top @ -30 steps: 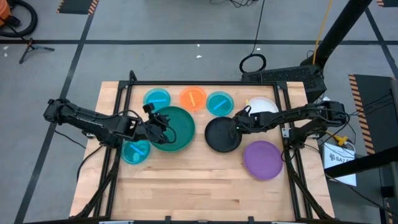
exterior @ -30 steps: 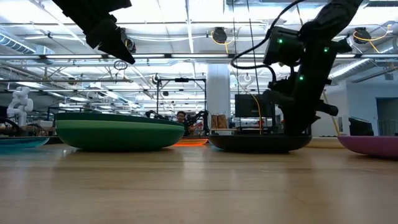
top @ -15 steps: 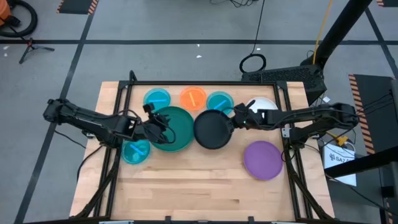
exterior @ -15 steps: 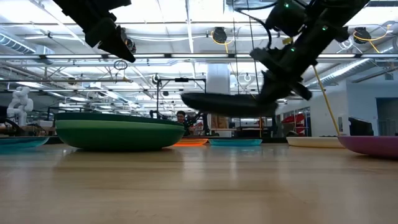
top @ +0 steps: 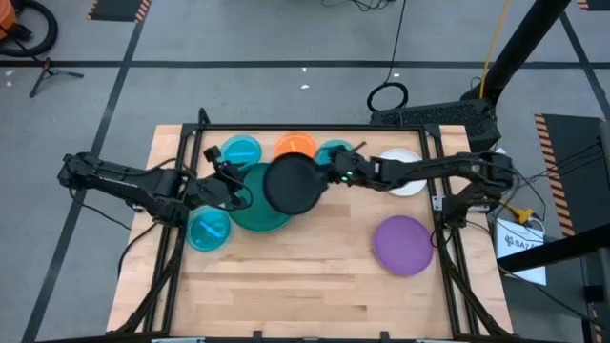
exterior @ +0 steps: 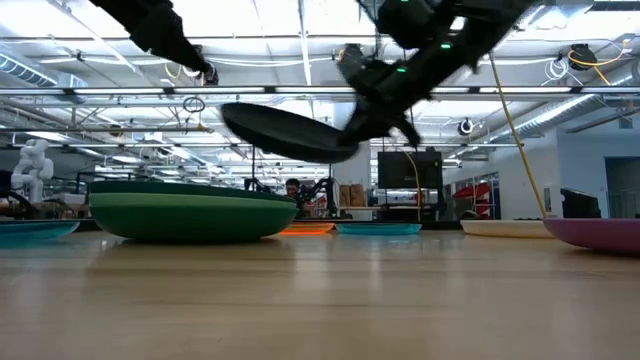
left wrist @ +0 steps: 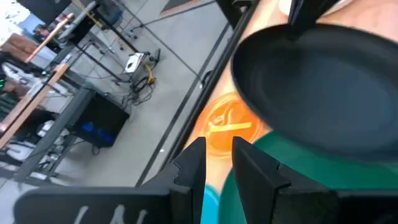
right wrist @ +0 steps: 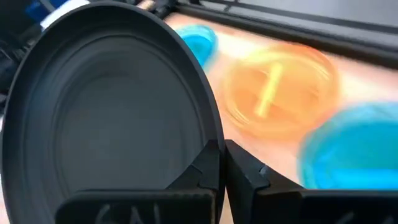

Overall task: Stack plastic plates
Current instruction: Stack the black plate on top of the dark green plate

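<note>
My right gripper [top: 334,177] is shut on a black plate [top: 291,184] and holds it in the air over the right part of the green plates [top: 250,211]. These are a dark green plate nested in a light green one [exterior: 190,218], resting on the table. In the low view the black plate [exterior: 285,130] hangs tilted above them. My left gripper [top: 234,183] hovers over the green plates' left part, its fingers a little open [left wrist: 217,149] and touching nothing. The black plate's far side hides part of the orange plate [top: 296,143]. My right gripper pinches the black plate's rim on its right side [right wrist: 213,138], one finger on the inner face [right wrist: 205,167] and one on the outer. The fingers come from the table's right, slanting down. The plate is lifted clear and tilted, its free left edge [exterior: 232,110] higher.
Small blue plates [top: 209,229] lie at the far edge [top: 240,151], behind the right gripper [top: 334,151] and near the left arm. A white plate [top: 408,183] lies under the right arm and a purple one [top: 402,244] nearer. The near half of the table [top: 305,295] is bare wood.
My right gripper has lifted the black plate off the table and carried it leftward and upward, from beside the white plate to above the green plates; the plate has tipped as it went. My left gripper has drawn back slightly toward the left.
</note>
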Controlling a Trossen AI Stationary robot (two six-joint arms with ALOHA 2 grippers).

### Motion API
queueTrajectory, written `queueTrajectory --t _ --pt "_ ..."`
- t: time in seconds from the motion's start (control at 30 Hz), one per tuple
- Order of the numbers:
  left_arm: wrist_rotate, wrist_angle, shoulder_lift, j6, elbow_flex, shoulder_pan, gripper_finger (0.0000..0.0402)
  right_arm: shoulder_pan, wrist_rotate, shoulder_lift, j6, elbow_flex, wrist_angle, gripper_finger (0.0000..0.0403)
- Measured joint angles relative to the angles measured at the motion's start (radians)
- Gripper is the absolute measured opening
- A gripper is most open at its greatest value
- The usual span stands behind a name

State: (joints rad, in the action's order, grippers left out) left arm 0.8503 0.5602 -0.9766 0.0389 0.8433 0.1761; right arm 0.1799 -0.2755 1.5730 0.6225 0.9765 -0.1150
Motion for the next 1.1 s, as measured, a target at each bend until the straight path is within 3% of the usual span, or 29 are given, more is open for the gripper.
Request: queueTrajectory --t 0.17,0.43,0.8,1.1 --pt "0.015 0.143 0.072 -0.093 0.000 0.000 0.0085 0.010 0.018 0.138 -0.045 0.178 0.053 0.0004" --pt "0.017 0.198 0.137 -0.173 0.000 0.003 0.0085 0.013 0.018 0.308 -0.067 0.377 0.118 0.0004" --pt "0.017 0.197 0.142 -0.179 0.000 0.003 0.0085 0.009 0.018 0.401 -0.061 0.423 0.122 0.0006" --pt "0.016 0.195 0.141 -0.178 0.000 0.002 0.0085 0.008 0.018 0.406 -0.057 0.422 0.120 0.0045"
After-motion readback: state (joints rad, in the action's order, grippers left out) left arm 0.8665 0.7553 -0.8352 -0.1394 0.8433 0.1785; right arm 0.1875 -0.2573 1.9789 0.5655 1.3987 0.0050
